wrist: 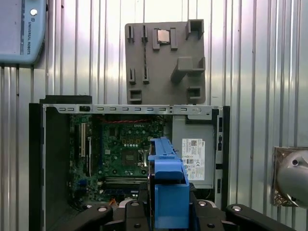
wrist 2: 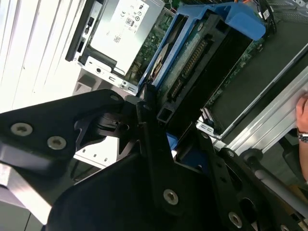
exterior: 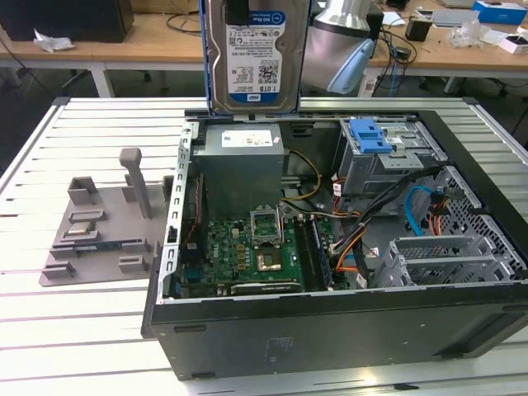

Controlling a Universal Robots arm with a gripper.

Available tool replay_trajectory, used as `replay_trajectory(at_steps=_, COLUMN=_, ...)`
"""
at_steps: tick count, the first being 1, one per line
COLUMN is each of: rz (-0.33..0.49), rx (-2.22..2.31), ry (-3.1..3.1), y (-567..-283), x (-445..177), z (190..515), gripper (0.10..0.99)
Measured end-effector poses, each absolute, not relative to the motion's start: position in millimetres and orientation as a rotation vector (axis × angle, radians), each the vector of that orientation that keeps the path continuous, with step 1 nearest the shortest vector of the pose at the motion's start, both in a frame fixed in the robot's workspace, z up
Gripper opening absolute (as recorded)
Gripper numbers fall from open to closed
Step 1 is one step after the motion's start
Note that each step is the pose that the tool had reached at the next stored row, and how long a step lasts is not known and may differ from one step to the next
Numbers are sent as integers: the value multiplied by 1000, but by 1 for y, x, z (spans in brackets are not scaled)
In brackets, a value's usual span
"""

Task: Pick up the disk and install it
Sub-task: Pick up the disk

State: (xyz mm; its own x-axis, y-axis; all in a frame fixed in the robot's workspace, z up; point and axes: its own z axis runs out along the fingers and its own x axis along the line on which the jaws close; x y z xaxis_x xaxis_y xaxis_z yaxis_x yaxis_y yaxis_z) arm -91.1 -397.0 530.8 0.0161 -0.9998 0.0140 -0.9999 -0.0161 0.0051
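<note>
**Black gripper point(wrist 2: 166, 126) clamped on disk point(wrist 2: 195, 60), disk up over open PC case point(exterior: 330, 318)**

Gripper: fingers point(wrist 2: 144, 108) closed narrow on one short end of the disk, pressing its blue side rails. In the first wrist view they flank the blue rail from both sides.

Disk: off the surface and held on end. In the exterior view it hangs w/ its white-and-blue label facing the camera and its lower edge just above the case's far wall, over the PSU point(exterior: 243, 157). In the second wrist view its circuit-board side and connector row show.

Case: lies on its side, lid off, on the slatted aluminium surface point(exterior: 49, 330). Inside are the PSU at the far wall, the green motherboard point(exterior: 247, 247) nearer the camera, and a metal drive cage point(exterior: 388, 161) w/ a blue latch point(exterior: 369, 136) toward the exterior view's right.

Grey fixture tray point(exterior: 99, 227) sits on the surface just beside the case, on the exterior view's left.

A person's hand point(wrist 2: 302, 120) w/ a wristwatch is at the edge of the second wrist view, apart from the disk.
</note>
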Motion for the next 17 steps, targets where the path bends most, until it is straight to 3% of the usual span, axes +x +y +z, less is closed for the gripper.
replay_trajectory(at_steps=17, rz=10, rx=2230, ry=-2194, y=-435, x=-89, z=527, gripper=365)
